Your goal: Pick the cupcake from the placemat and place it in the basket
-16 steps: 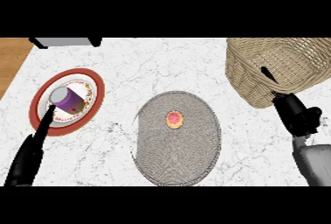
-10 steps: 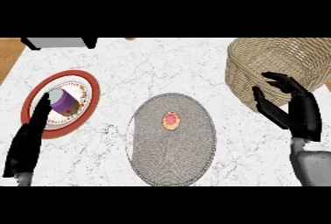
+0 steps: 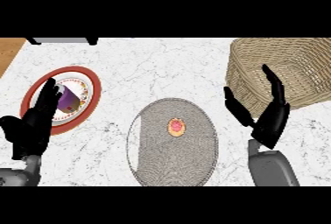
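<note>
The right hand (image 3: 270,118) stands at the right of the frame, its fingers straight and spread upward with the thumb angled off to the left, holding nothing. Its fingertips overlap the lower left wall of the wicker basket (image 3: 284,65), which fills the upper right corner of the frame — whether they touch the weave cannot be told. The grey forearm below it comes in from the lower right edge.

To the left of that hand, in the lower centre of the frame, lies the grey woven placemat (image 3: 171,157), a tall oval on the white marble counter (image 3: 155,65). The cupcake (image 3: 176,127) sits on it, a little above the mat's middle, seen from above as a small orange round with a pink-red centre. It is apart from both hands.

The left hand (image 3: 33,127) shows at the left edge of the frame, open and flat, its fingers straight and together, pointing up. The fingertips lie over the red-rimmed plate (image 3: 87,81) at the middle left, and partly hide a purple object (image 3: 70,101) resting on the plate's white centre.
</note>
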